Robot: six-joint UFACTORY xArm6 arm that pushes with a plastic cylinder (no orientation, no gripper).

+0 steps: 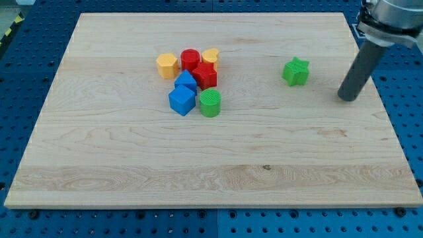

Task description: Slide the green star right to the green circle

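Although the rig carries no claw at all, so nothing can be released or clenched, I steer with the rod alone, and my tip (347, 98) rests on the worktop (198, 178) near its right edge, just to the right of the green star (296, 71) and apart from it. That star sits alone in the upper right part of the board. The green circle (211, 104) lies well to the left, near the middle, touching or almost touching the blue cube (182, 100) at the lower edge of a tight cluster: a second blue block (186, 82), a red star-like block (205, 75), a red cylinder (190, 59), an orange block (167, 65) and a yellow block (211, 56).

I judge the star light, rigid and quick to slide on smooth wood, and likely to spin if pushed on one point. I would press squarely on its right side, in a notch between points, aiming down and left.
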